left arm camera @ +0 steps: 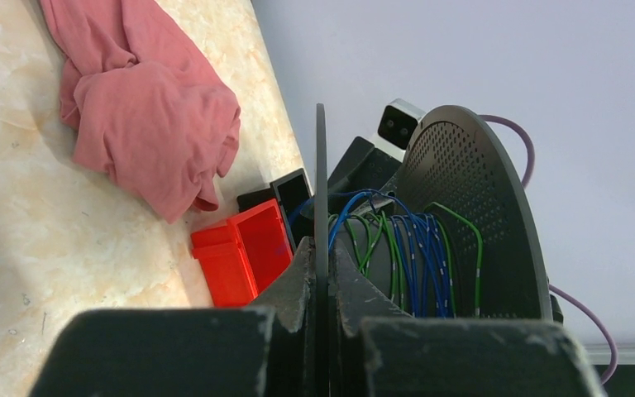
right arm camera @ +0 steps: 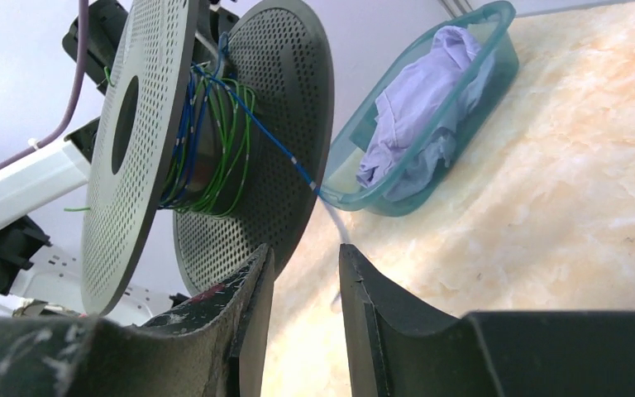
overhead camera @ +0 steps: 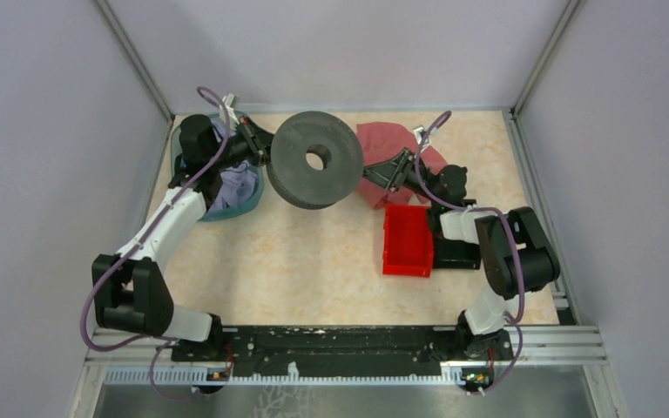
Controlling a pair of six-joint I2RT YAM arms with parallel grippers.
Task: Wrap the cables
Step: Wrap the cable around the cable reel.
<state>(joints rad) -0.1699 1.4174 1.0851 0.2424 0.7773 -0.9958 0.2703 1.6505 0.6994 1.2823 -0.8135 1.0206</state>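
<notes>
Between spool (overhead camera: pixel 316 159) flanges, above bench (overhead camera: pixel 314 270): cables (right arm camera: pixel 215 141), thin, likely light, springy, slippery; best taken at their loose blue end. Left end effector (left arm camera: pixel 321 256) clamps a flange; right end effector (right arm camera: pixel 304 265) narrowly parted.

A: What encloses the workspace?
B: Plain pale grey walls (overhead camera: pixel 35 131) on three sides, joined by aluminium corner posts (overhead camera: pixel 133 52).
A: And the surface below?
B: A beige marble-patterned tabletop (overhead camera: pixel 314 261), evenly lit, edged at the near side by a metal rail (overhead camera: pixel 566 348).
</notes>
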